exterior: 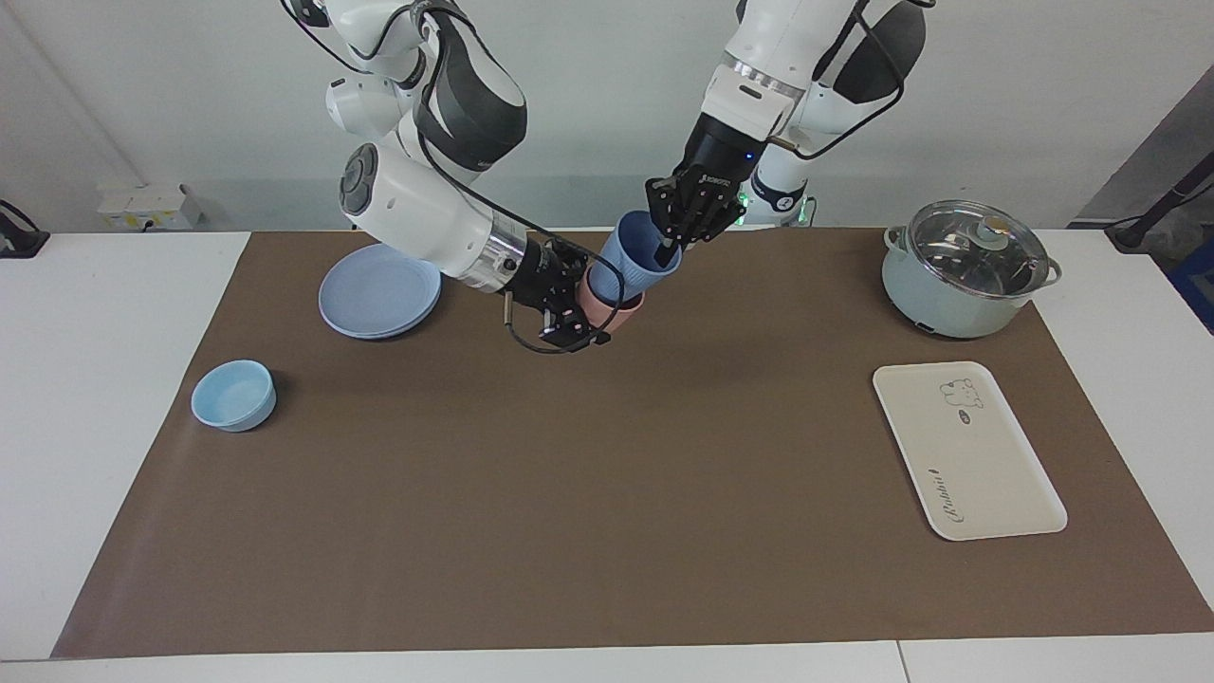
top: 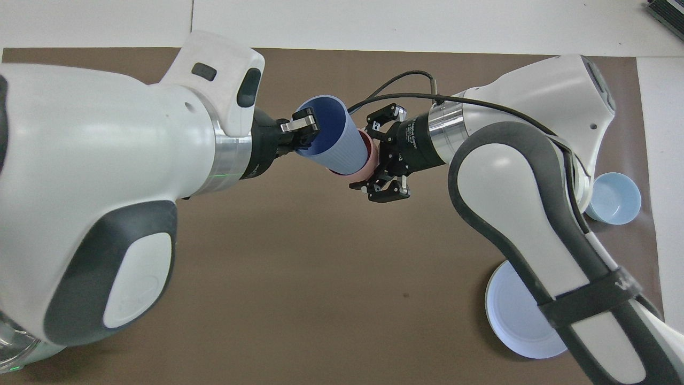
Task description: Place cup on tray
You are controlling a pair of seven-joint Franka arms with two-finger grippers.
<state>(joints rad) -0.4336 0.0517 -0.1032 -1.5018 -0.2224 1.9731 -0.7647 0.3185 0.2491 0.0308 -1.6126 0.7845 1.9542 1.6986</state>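
Observation:
The periwinkle-blue cup (exterior: 634,258) (top: 335,143) is tilted in the air, its base still nested in a salmon-pink tumbler (exterior: 618,309) (top: 371,161). My left gripper (exterior: 667,249) (top: 304,126) is shut on the cup's rim, one finger inside the mouth. My right gripper (exterior: 588,300) (top: 375,158) is shut on the pink tumbler's body from the side. Both hang over the brown mat near the robots. The cream-white tray (exterior: 967,452) lies flat toward the left arm's end of the table; in the overhead view the left arm covers it.
A round blue plate (exterior: 379,290) (top: 521,321) lies near the right arm's base. A light-blue bowl (exterior: 234,395) (top: 614,198) stands farther out toward the same end. A lidded pot (exterior: 963,271) stands nearer to the robots than the tray.

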